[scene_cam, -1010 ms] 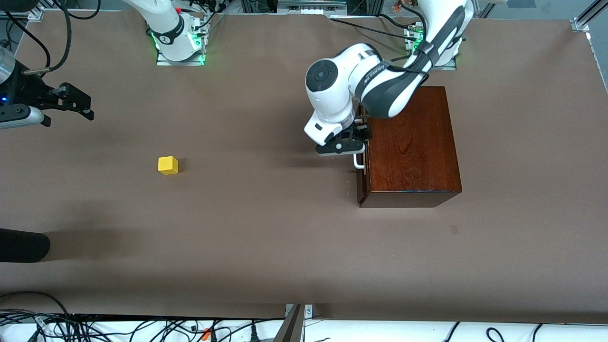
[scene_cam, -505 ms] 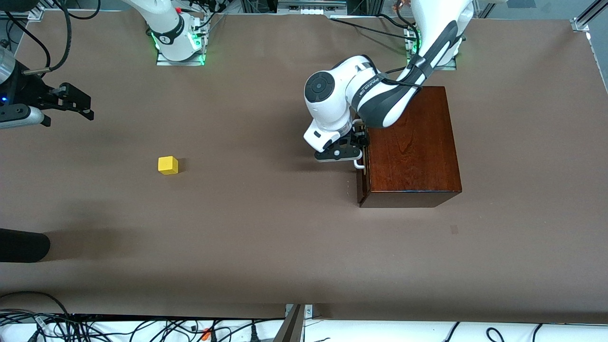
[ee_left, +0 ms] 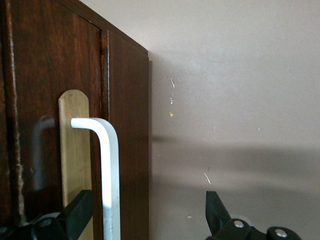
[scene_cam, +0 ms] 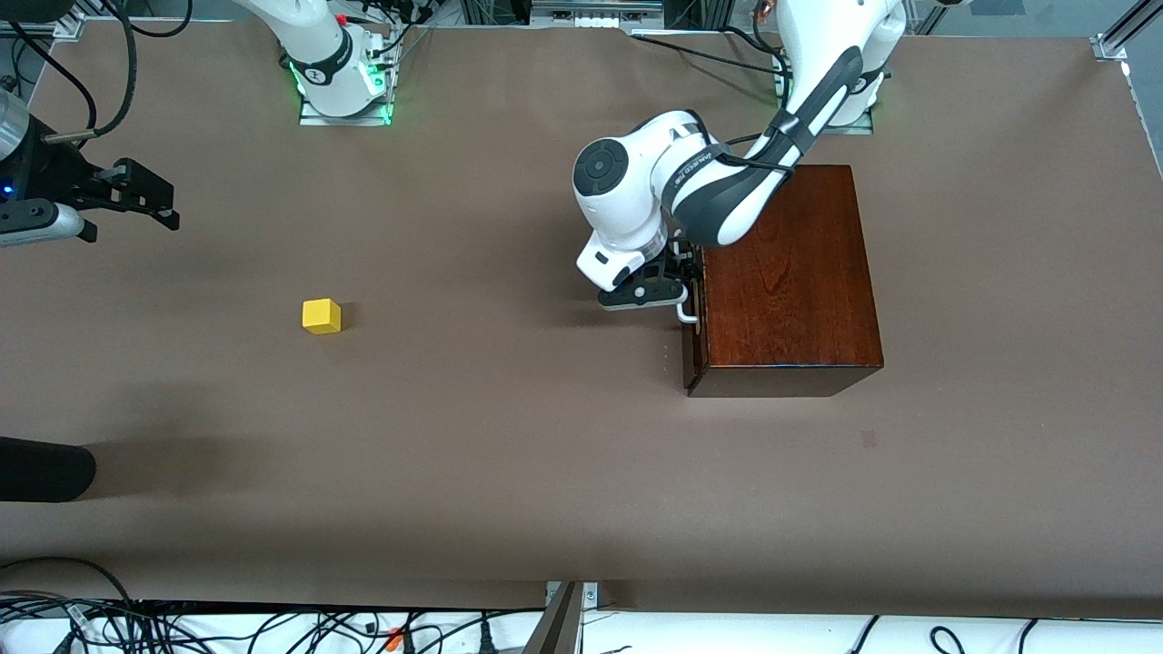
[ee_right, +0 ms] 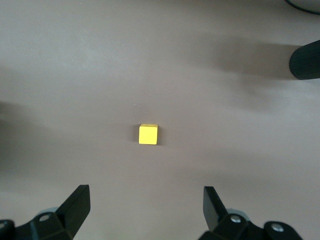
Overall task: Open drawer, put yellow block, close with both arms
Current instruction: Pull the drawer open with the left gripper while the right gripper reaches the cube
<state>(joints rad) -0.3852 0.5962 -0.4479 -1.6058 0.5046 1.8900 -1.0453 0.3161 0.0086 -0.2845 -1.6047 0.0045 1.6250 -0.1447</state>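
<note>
The dark mahogany box (scene_cam: 790, 272) stands toward the left arm's end of the table, and its drawer (scene_cam: 692, 354) is shut. My left gripper (scene_cam: 689, 271) is open at the drawer's front. In the left wrist view (ee_left: 145, 215) the white bar handle (ee_left: 107, 165) stands between its fingers, close to one finger (ee_left: 77, 210), not gripped. The yellow block (scene_cam: 321, 316) lies on the table toward the right arm's end. My right gripper (scene_cam: 173, 207) hangs open and empty above the table and waits. In the right wrist view (ee_right: 145, 205) the block (ee_right: 148, 134) lies ahead of it.
A brown mat (scene_cam: 509, 436) covers the table. A black rounded object (scene_cam: 41, 468) juts in at the edge nearer to the front camera than the block, and it also shows in the right wrist view (ee_right: 305, 60). Cables (scene_cam: 273, 627) run along the near edge.
My left arm's wrist has moved slightly down while the gripper stays at the handle. The drawer, the block and the right arm have not moved.
</note>
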